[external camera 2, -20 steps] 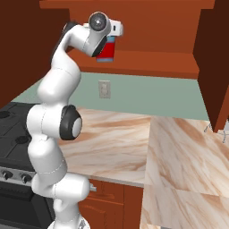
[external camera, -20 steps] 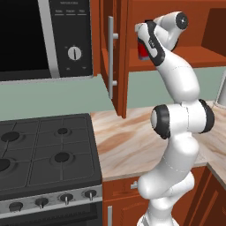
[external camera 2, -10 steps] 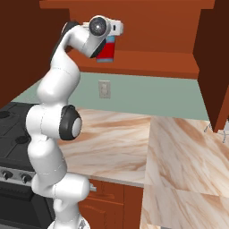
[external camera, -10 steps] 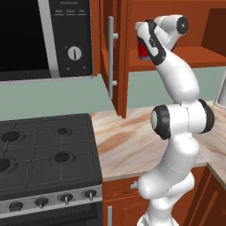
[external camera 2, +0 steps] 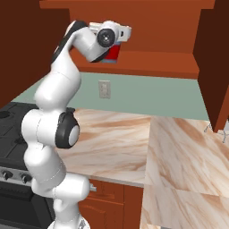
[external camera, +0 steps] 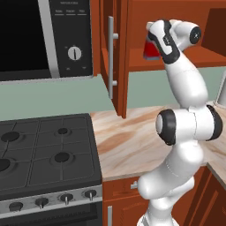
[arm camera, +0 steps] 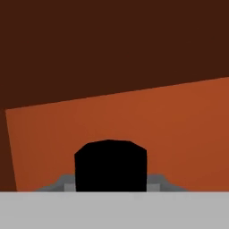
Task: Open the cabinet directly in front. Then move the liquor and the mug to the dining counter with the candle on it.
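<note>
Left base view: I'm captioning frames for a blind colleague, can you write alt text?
A white robot arm reaches up into an open reddish-brown wall cabinet, its hand holding a red-labelled bottle. Below lie a marble worktop and a black stove, with a microwave above it.

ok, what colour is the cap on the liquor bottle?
Black; the liquor cap shows best in the hand view.
</note>
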